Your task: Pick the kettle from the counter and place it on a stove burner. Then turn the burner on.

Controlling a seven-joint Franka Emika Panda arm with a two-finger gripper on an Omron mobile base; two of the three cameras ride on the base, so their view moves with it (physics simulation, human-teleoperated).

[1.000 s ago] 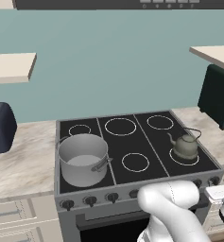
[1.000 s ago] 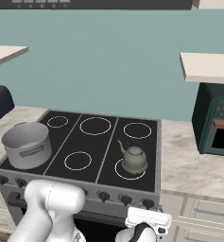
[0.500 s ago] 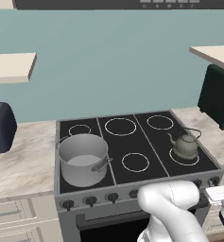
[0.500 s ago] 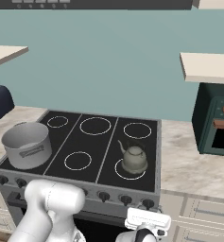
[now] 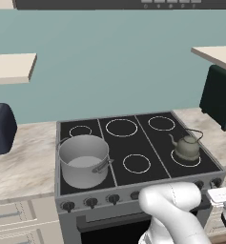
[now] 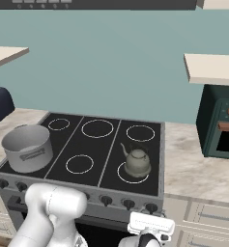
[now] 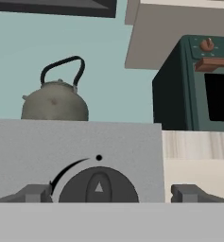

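Note:
The grey-green kettle (image 5: 187, 147) (image 6: 137, 163) stands upright on the front right stove burner (image 5: 180, 163) (image 6: 121, 174) of the black cooktop. My gripper (image 7: 111, 194) is low in front of the stove's grey panel. It is open, with its two fingertips (image 7: 33, 193) either side of a dark round knob (image 7: 98, 186) and apart from it. In the hand view the kettle (image 7: 55, 101) shows above the panel's edge, up and to the left of the knob. The beige counter (image 5: 19, 162) (image 6: 198, 169) runs on both sides of the stove.
A large steel pot (image 5: 83, 159) (image 6: 26, 147) sits on the front left burner. A row of knobs (image 5: 113, 198) lines the stove front. A dark green countertop oven (image 6: 220, 120) (image 7: 198, 85) stands on the right counter, a dark toaster (image 5: 0, 128) on the left.

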